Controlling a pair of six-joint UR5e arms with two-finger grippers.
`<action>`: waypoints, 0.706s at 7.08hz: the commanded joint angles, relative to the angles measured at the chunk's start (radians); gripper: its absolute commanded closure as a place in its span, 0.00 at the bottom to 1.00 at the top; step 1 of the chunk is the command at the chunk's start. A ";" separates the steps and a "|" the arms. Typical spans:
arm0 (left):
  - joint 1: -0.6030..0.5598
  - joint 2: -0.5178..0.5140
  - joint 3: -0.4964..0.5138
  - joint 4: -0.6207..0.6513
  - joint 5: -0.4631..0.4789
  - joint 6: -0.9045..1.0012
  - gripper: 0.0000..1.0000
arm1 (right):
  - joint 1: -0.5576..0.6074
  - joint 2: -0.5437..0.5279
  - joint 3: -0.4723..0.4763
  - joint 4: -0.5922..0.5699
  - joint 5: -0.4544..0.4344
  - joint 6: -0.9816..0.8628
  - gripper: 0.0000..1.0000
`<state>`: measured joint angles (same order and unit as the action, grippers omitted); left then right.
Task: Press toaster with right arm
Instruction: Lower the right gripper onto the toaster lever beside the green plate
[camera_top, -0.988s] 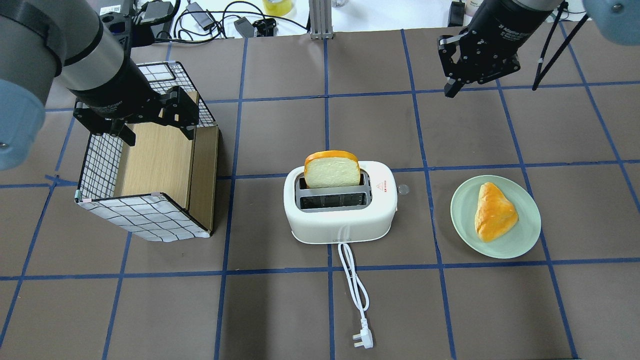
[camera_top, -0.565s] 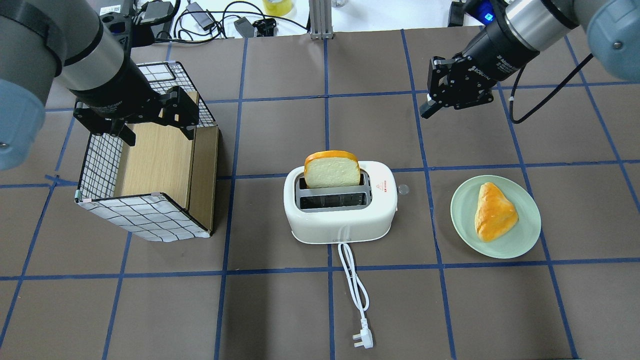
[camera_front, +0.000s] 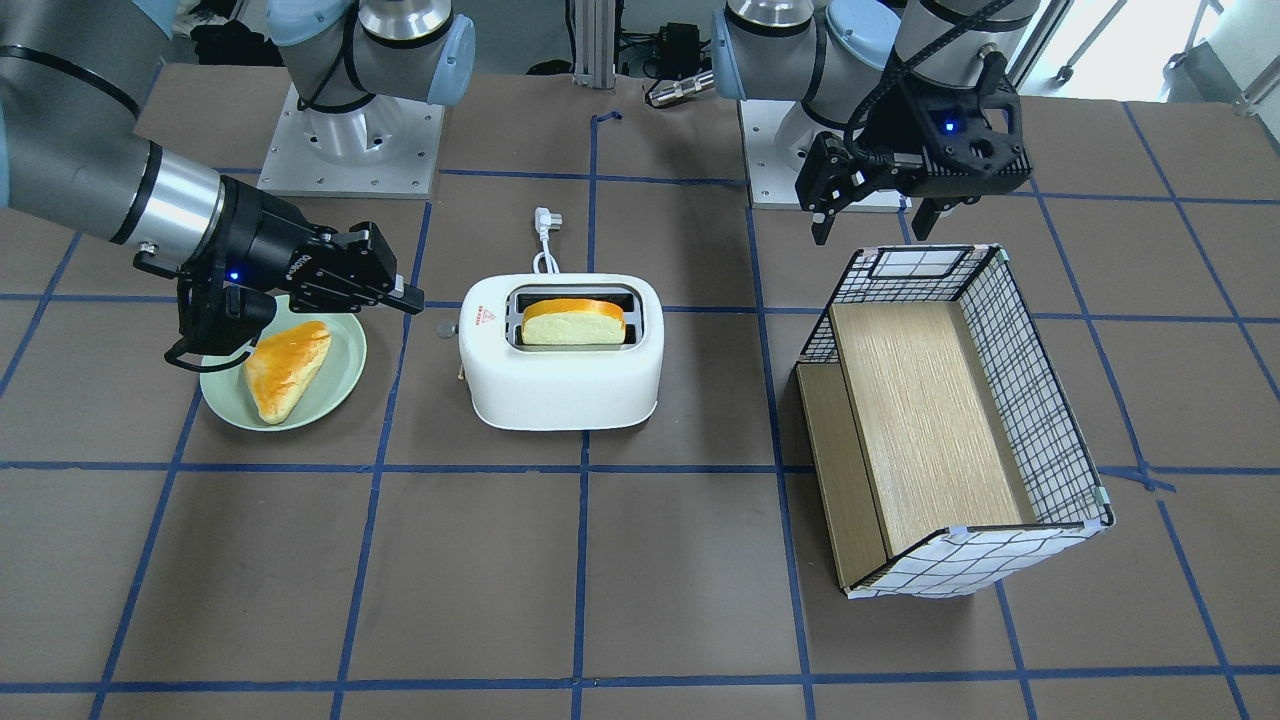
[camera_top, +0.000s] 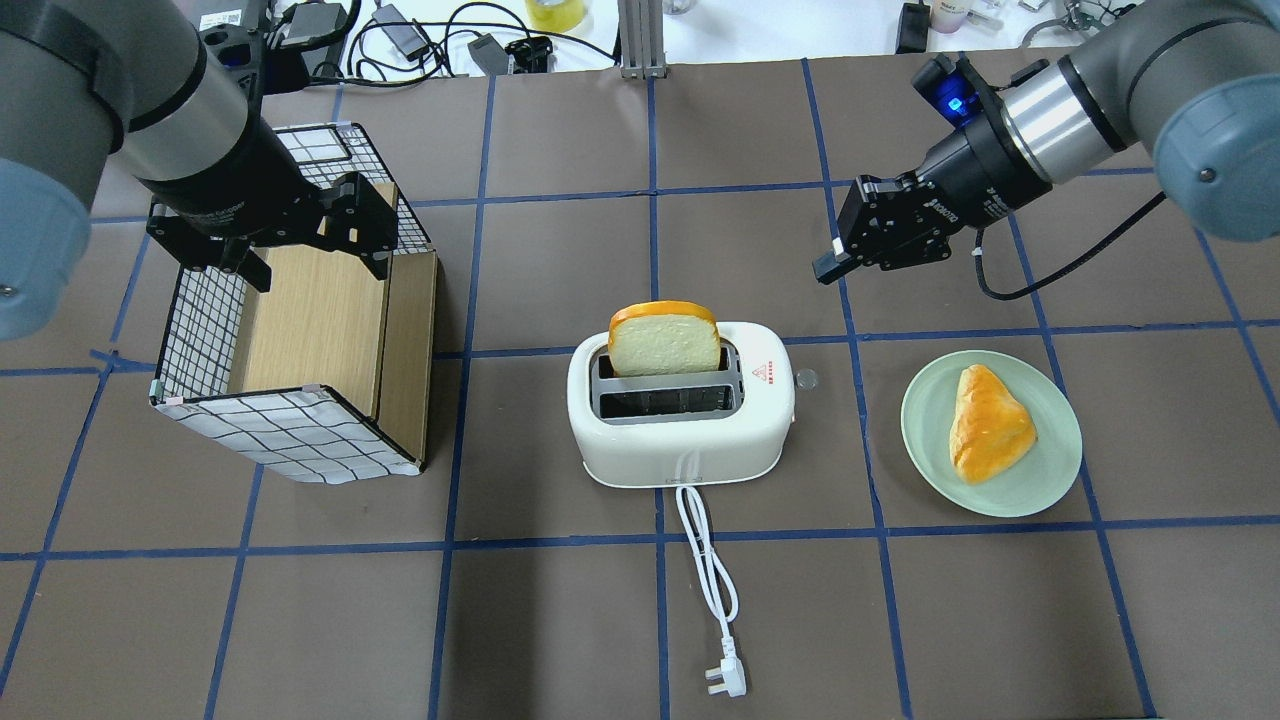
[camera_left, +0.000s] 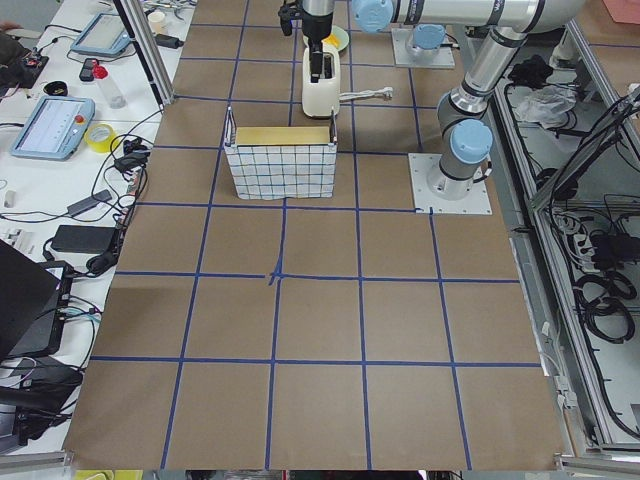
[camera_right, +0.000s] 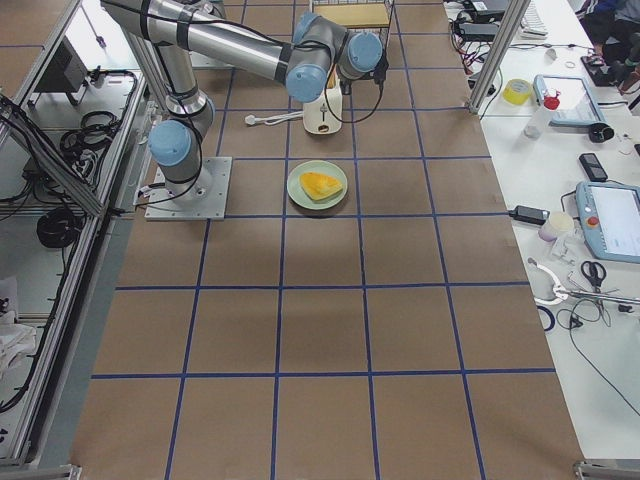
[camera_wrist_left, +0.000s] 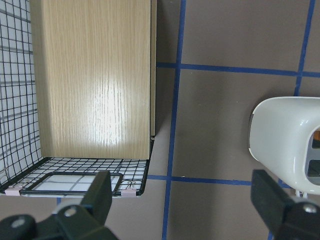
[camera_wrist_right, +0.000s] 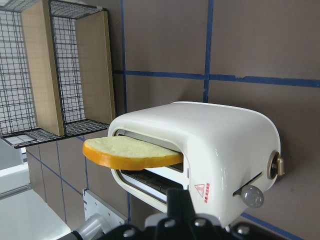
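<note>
The white toaster (camera_top: 680, 430) stands mid-table with a bread slice (camera_top: 663, 340) upright in its far slot. Its lever knob (camera_top: 806, 379) sticks out of the right end and also shows in the right wrist view (camera_wrist_right: 251, 196). My right gripper (camera_top: 826, 268) is shut and empty, and hangs beyond and to the right of the toaster, clear of the knob. From the front view the right gripper (camera_front: 408, 297) points at the toaster's (camera_front: 560, 375) knob end. My left gripper (camera_top: 315, 265) is open and empty over the checked wire box (camera_top: 300, 340).
A green plate (camera_top: 1060, 470) with a pastry (camera_top: 988, 420) lies right of the toaster, below the right arm. The toaster's white cord (camera_top: 705, 560) and plug (camera_top: 725, 680) trail toward the near edge. Cables and clutter line the far table edge.
My right gripper has swung left and nearer, toward the toaster's knob end, with its wrist turned. The left arm, toaster and bread have not moved.
</note>
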<state>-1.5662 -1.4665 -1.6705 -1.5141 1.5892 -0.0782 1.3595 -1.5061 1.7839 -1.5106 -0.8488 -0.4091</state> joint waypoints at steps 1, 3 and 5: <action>0.000 0.000 0.000 0.000 0.000 0.000 0.00 | -0.046 -0.008 0.095 0.000 0.014 -0.065 1.00; 0.000 0.000 0.000 0.000 0.000 0.000 0.00 | -0.068 -0.002 0.149 -0.002 0.016 -0.048 1.00; 0.000 0.000 0.000 0.000 0.000 0.000 0.00 | -0.066 0.000 0.201 -0.016 0.023 -0.050 1.00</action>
<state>-1.5662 -1.4665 -1.6705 -1.5140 1.5884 -0.0782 1.2931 -1.5074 1.9541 -1.5220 -0.8280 -0.4594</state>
